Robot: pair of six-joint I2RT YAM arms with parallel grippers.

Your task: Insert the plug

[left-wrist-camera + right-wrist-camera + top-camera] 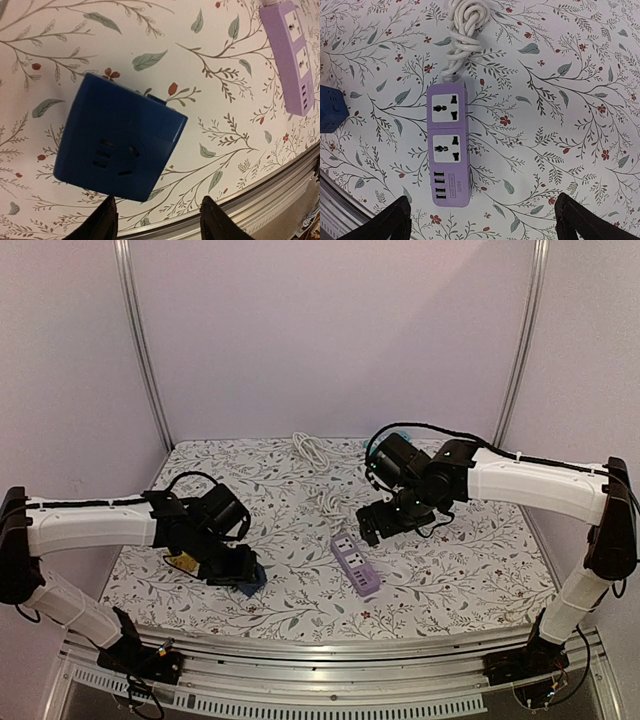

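Observation:
A blue cube plug adapter (pixel 119 145) lies on the floral tablecloth, socket face up; it also shows in the top view (pixel 250 578) and at the left edge of the right wrist view (pixel 331 107). My left gripper (pixel 159 220) is open and empty, hovering just above and near of the cube. A purple power strip (pixel 448 142) with two sockets and several USB ports lies mid-table (pixel 355 562), also in the left wrist view (pixel 292 55). My right gripper (pixel 482 220) is open and empty, held above the strip.
The strip's white cable (pixel 462 30) is coiled just behind it and runs to the back of the table (pixel 312 450). The metal front rail (pixel 320 648) runs along the near table edge, close to the cube. A yellow object (pixel 181 562) sits under the left wrist.

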